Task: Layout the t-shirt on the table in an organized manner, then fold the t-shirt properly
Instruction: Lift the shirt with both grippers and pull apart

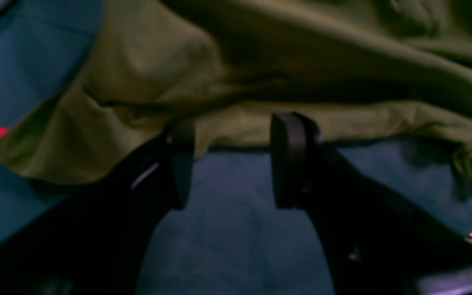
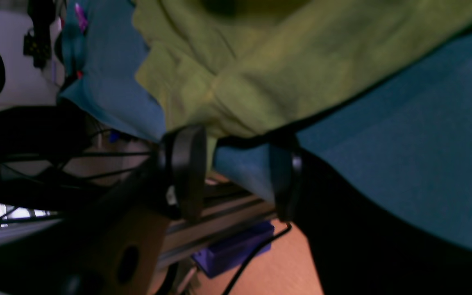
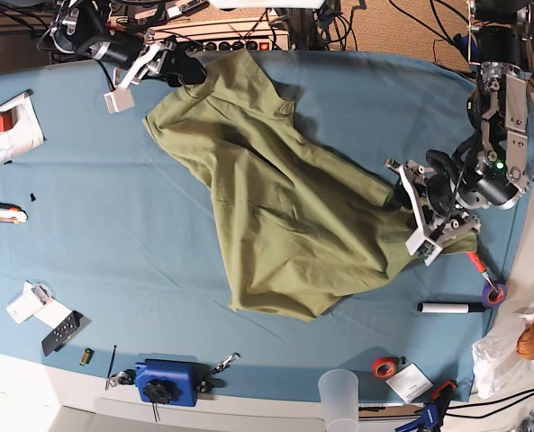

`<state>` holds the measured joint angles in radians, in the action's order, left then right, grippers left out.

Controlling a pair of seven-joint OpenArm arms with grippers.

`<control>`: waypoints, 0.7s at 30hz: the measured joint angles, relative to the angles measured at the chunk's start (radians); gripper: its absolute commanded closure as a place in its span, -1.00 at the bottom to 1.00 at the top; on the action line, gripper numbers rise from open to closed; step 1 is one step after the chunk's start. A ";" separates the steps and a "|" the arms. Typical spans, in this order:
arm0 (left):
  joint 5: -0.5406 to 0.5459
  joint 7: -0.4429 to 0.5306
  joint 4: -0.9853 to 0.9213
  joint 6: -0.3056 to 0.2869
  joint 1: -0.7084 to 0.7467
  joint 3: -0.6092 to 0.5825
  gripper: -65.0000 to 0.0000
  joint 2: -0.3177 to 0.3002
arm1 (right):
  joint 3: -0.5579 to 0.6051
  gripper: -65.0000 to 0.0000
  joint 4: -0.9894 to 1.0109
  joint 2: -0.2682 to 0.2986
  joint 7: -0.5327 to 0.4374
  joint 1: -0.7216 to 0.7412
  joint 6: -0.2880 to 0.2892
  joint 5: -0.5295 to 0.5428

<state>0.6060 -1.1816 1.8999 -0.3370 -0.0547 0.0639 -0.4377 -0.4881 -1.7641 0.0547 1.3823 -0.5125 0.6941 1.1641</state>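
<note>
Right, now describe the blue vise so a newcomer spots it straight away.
Find the big table covered in teal-blue cloth and go to the edge opposite the robot arms, at the bottom of the base view. There, left of the clear cup, sits the blue vise. Its chunky blue body with a black round part in front sets it apart from the small brass cylinder nearby.

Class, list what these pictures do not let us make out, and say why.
- T-shirt's underside: hidden in the base view by its own folds.
- Shirt part beneath the left gripper: covered by that arm in the base view.
- Writing on the blue device: too small in the base view.
</note>
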 measured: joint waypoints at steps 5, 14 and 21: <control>0.000 0.002 0.000 0.000 0.013 0.000 0.07 0.000 | 0.000 0.18 0.000 0.000 -0.008 0.000 0.000 -0.003; 0.000 0.002 0.000 0.000 0.012 0.000 0.07 0.000 | 0.000 0.18 0.004 -0.014 0.019 0.003 0.000 0.074; 0.000 0.005 0.000 0.000 0.012 0.000 0.07 0.000 | 0.000 0.18 0.005 -0.034 0.009 0.006 -0.001 0.120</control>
<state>0.6060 -1.1767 1.8999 -0.3370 -0.0425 0.0639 -0.4374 -0.4881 -1.7596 0.0212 1.3911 -0.5068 0.6933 1.2842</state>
